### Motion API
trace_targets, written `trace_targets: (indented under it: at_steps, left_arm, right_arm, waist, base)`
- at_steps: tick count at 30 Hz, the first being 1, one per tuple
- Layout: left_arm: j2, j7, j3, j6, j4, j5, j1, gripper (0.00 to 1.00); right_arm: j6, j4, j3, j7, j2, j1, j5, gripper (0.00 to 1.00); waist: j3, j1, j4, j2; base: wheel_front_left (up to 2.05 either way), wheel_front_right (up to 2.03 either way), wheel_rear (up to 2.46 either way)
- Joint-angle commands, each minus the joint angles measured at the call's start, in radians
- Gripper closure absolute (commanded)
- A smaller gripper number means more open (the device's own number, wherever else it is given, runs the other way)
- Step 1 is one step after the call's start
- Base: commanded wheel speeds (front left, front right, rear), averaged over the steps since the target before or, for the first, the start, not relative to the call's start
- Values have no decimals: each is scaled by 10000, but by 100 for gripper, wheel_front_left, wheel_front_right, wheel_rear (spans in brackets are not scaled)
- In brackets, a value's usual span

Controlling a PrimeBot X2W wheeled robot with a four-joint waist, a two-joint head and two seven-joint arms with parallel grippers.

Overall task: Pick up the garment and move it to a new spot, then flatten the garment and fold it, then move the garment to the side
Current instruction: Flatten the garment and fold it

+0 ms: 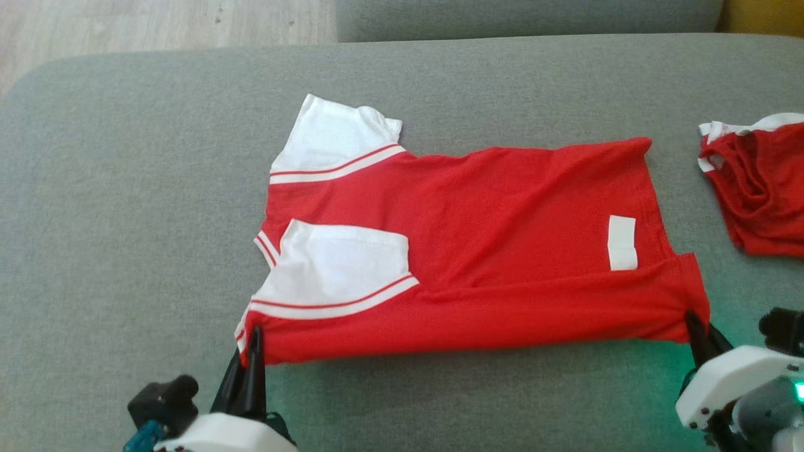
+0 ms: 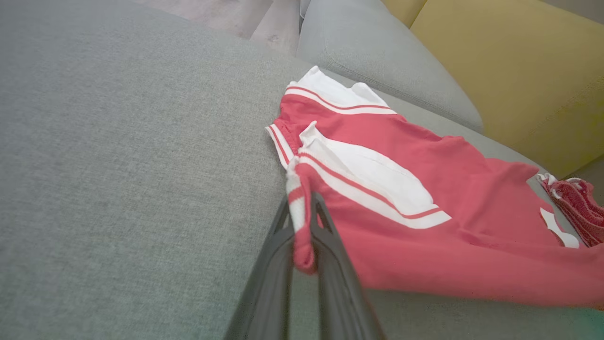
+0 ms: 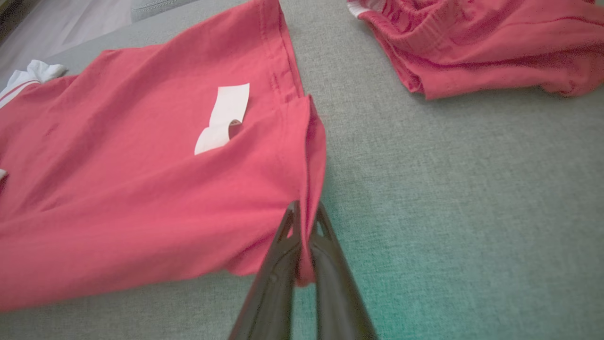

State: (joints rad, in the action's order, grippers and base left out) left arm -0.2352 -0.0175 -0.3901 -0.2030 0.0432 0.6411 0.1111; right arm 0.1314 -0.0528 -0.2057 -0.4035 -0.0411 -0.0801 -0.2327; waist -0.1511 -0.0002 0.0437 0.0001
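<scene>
On the sofa (image 1: 125, 188), left gripper (image 1: 254, 336) and right gripper (image 1: 693, 323) each pinch near corners of the garment (image 1: 490, 238) (lying flat).

Left of the jaws of the left gripper (image 1: 254, 339) the grey cushion (image 1: 113, 220) lies bare and wide, and a bare strip of it runs from there to the jaws of the right gripper (image 1: 693, 321). Ahead of both, the red shirt (image 1: 477, 251) they pinch covers the seat. Ahead and right of the right jaws, a second red garment (image 1: 763, 188) narrows the gap.
</scene>
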Motion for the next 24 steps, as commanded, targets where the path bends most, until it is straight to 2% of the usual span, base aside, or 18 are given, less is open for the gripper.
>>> trace_targets:
  at_steps: [1, 2, 3, 4, 5, 6, 7, 8, 9, 13, 18, 24]
  left_arm:
    - [-72, -54, 332, -90, 282, 45, -166, 100]
    - [-84, -59, 358, -122, 222, 68, -85, 100]
    - [-101, -28, 366, -145, 142, 96, -15, 100]
    - [-118, 2, 361, -145, 67, 122, 37, 100]
    - [-121, 30, 362, -148, -17, 161, 83, 100]
    - [-139, 55, 344, -139, -95, 169, 114, 98]
    - [-149, 42, 333, -128, -149, 167, 132, 68]
    - [-150, 19, 331, -124, -184, 169, 146, 50]
    - [-149, 2, 326, -124, -206, 168, 155, 0]
    - [-283, -52, 353, -124, -100, 19, -78, 0]
    - [-747, 149, 504, -71, 295, -278, -858, 0]
    - [-2121, 1317, 876, 318, 1007, -904, -3395, 0]
  right_arm:
    - [-7, 313, 181, 213, -91, 88, -112, 100]
    - [-7, 234, 207, 310, -91, 38, -184, 94]
    - [-7, 138, 230, 388, -91, -13, -168, 71]
    - [-7, 50, 258, 467, -91, -48, -109, 27]
    - [-7, -35, 270, 559, -91, -63, -107, 0]
    - [-7, -125, 278, 628, -91, -81, -131, 0]
    - [-7, -196, 296, 684, -91, -101, -134, 0]
    - [-7, -249, 288, 737, -91, -112, -136, 0]
    - [-7, -279, 253, 794, -91, -120, -107, 0]
    - [-7, -216, 39, 967, -91, -84, 72, 0]
    - [-7, 266, -95, 1111, -91, 221, 231, 0]
    - [-7, 1095, 153, 1026, -91, 1222, 458, 0]
  waist:
    - [-3, 2, -34, -1]
    - [5, 2, -61, -1]
    - [11, 2, -76, -1]
    - [16, 2, -93, -1]
    - [27, 2, -115, -1]
    - [39, 2, -134, -1]
    - [53, 2, -154, -1]
    - [65, 2, -172, -1]
    - [79, 2, -188, -1]
    - [109, 2, -236, -1]
    - [-37, 2, -327, -1]
    - [-684, 2, -561, -1]
  base:
    - [0, 0, 0]
    - [0, 0, 0]
    - [0, 0, 0]
    - [0, 0, 0]
    - [0, 0, 0]
    - [0, 0, 0]
    - [0, 0, 0]
    - [0, 0, 0]
    - [0, 0, 0]
    - [0, 0, 0]
    - [0, 0, 0]
    - [0, 0, 0]
